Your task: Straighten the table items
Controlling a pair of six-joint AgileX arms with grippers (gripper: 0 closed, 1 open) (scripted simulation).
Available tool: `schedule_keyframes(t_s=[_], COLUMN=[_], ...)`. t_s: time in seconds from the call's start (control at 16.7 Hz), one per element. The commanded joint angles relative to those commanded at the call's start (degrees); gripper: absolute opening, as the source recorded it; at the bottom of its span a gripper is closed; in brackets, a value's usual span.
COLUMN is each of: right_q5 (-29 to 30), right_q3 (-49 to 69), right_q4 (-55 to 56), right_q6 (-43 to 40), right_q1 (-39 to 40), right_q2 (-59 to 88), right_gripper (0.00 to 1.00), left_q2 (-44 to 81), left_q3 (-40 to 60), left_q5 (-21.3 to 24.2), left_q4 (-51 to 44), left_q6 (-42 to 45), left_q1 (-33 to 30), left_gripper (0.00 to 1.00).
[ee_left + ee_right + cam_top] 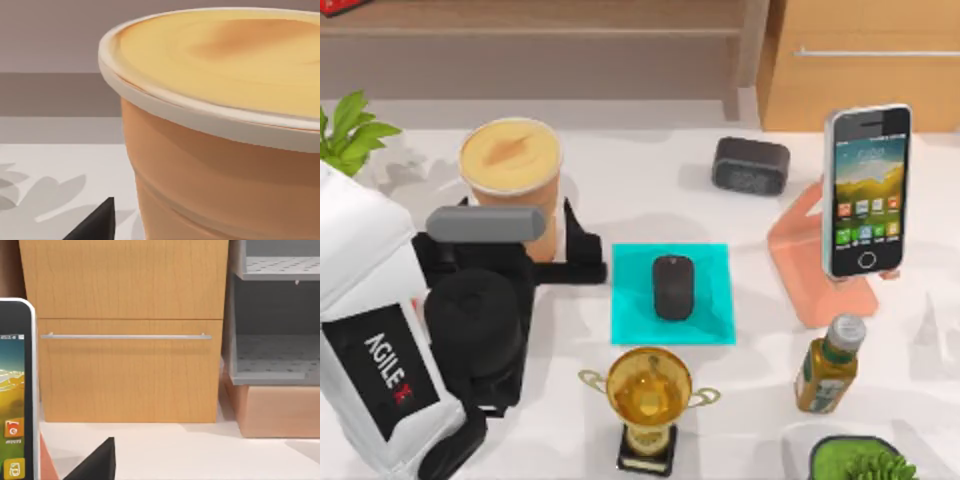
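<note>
Three items matter from above: the cup [512, 170] sits between the left end effector [565, 262] fingers, not yet clasped for moving, while the mouse [673, 287] on its teal mat [710, 315] lies just beyond, and the phone [866, 190], propped on its stand [820, 280], farther off. Left wrist view: the cup wall [210, 185] looms right against one fingertip [95, 225]. Right wrist view: the phone [15, 390] stands close beside the right end effector's finger [97, 462]; I cannot tell its state.

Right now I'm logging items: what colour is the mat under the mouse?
Turquoise mat beneath the black mouse, clearest in the top view.
</note>
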Motion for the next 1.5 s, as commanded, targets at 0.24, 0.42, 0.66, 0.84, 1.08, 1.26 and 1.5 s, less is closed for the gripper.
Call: schedule_keyframes(t_s=[0.24, 0.42, 0.66, 0.84, 1.08, 1.26, 1.5], right_q5=[0.00, 0.00, 0.00, 0.00, 0.00, 0.00, 0.00], right_q3=[0.00, 0.00, 0.00, 0.00, 0.00, 0.00, 0.00], right_q4=[0.00, 0.00, 0.00, 0.00, 0.00, 0.00, 0.00], right_q6=[0.00, 0.00, 0.00, 0.00, 0.00, 0.00, 0.00], right_q1=[0.00, 0.00, 0.00, 0.00, 0.00, 0.00, 0.00], right_q2=[0.00, 0.00, 0.00, 0.00, 0.00, 0.00, 0.00], right_gripper=[1.00, 1.00, 1.00, 1.00, 1.00, 1.00, 1.00], left_q2=[0.73, 2.45, 2.84, 2.84, 2.84, 2.84, 2.84], left_q3=[1.74, 5.18, 5.96, 5.96, 5.96, 5.96, 5.96], left_q5=[1.00, 2.96, 3.41, 3.41, 3.41, 3.41, 3.41], left_q4=[-0.96, -2.58, -2.95, -2.95, -2.95, -2.95, -2.95], left_q6=[0.11, 0.37, 0.42, 0.42, 0.42, 0.42, 0.42], left_q1=[0.99, 2.94, 3.39, 3.39, 3.39, 3.39, 3.39], left_gripper=[1.00, 1.00, 1.00, 0.85, 0.55, 0.32, 0.02])
